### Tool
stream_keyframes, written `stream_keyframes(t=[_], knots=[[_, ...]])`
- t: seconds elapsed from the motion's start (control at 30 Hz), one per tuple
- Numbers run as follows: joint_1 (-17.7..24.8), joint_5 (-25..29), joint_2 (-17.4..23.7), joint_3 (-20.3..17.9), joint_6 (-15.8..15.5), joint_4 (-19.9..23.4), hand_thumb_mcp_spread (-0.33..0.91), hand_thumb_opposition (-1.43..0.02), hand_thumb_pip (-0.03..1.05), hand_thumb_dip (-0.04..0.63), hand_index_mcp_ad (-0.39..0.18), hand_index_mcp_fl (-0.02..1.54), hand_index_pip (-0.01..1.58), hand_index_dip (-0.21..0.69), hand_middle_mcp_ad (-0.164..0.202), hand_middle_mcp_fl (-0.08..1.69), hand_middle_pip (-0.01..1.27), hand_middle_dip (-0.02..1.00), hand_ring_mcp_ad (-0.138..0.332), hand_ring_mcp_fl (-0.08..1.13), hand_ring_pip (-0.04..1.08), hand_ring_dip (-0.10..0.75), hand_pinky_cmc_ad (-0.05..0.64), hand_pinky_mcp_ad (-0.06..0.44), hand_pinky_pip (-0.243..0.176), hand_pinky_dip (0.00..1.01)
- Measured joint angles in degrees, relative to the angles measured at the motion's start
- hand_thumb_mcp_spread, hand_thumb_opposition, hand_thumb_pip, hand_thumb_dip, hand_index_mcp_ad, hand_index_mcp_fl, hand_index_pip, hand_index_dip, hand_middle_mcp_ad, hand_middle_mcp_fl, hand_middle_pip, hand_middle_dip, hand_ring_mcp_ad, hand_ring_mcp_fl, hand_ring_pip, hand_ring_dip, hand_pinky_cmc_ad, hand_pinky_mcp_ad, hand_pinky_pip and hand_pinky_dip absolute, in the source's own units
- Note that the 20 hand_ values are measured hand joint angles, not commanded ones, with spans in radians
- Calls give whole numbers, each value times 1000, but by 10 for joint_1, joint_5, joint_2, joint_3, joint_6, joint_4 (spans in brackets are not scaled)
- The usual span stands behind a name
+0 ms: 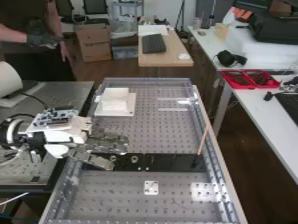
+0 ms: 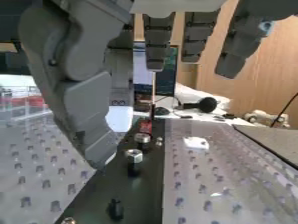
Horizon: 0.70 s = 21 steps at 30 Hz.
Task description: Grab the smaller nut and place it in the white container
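A dark grey robotic hand, its fingers relaxed and loosely extended, hangs low at the 9 o'clock end of a flat black bar on a perforated metal bench. Nothing can be seen in its grasp. From the hand in the high view, the larger nut stands at about 3 o'clock and the bearing a little farther along, both upright on the bar and apart from each other. The exact position of the smaller nut, the target of the job, cannot be told: the hand overlaps that end of the bar in the high view. In the wrist view, a black peg rises on the hand's side of the larger nut, near a small metal piece that cannot be identified with confidence. The white container sits on a white board toward 12 o'clock from the hand, well apart from it; its contents cannot be made out. The task appears to be at the approach stage, with the hand over the parts' end of the bench. Gripping the smaller nut, lifting it, carrying it toward 12 o'clock and releasing it into the container all seem to remain.
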Motion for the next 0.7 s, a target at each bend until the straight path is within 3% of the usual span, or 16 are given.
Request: stream_keyframes(t=[0.33,0.7], knots=[[27,-28,32,0,14,-16,480,-984,590,173,-133,499,1548,264,30,98,138,206,126,0,108,120,337,278,37,180],[107,-69,50,3,44,-26,478,-984,586,169,-133,515,1548,265,30,96,138,206,126,0,105,120,333,278,37,180]])
